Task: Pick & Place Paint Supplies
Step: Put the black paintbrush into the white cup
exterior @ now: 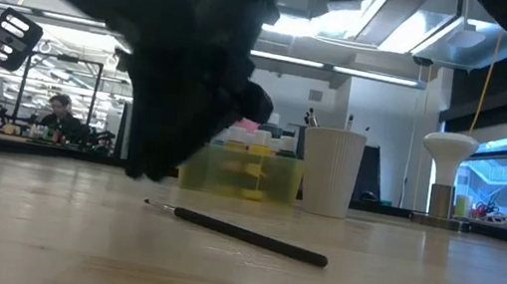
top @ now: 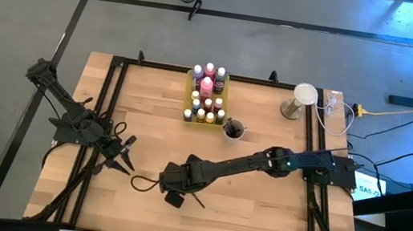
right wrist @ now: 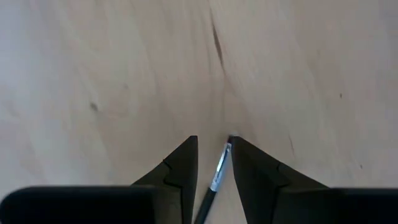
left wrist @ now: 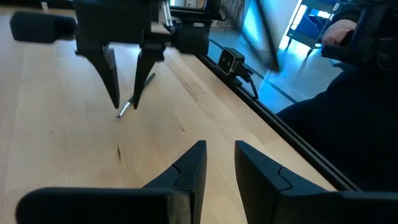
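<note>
- Mostly done, by the look of it: paint bottles packed upright in the yellow tray at the far middle of the worktop, a few brushes seemingly standing in the small cup just beside the tray.
- Left to do: one brush lying flat on the bare worktop near the front, well apart from tray and cup, not yet lifted.
- Right tool down over that brush, fingers narrowly parted with the metal ferrule between the tips; hard to judge whether actually pinched or only straddled.
- Left tool idle at the left edge, fingers a slim gap apart, holding nothing.
- Brush itself: thin, dark, straight handle, silvery ferrule, fine tip; light, prone to rolling or slipping.
</note>
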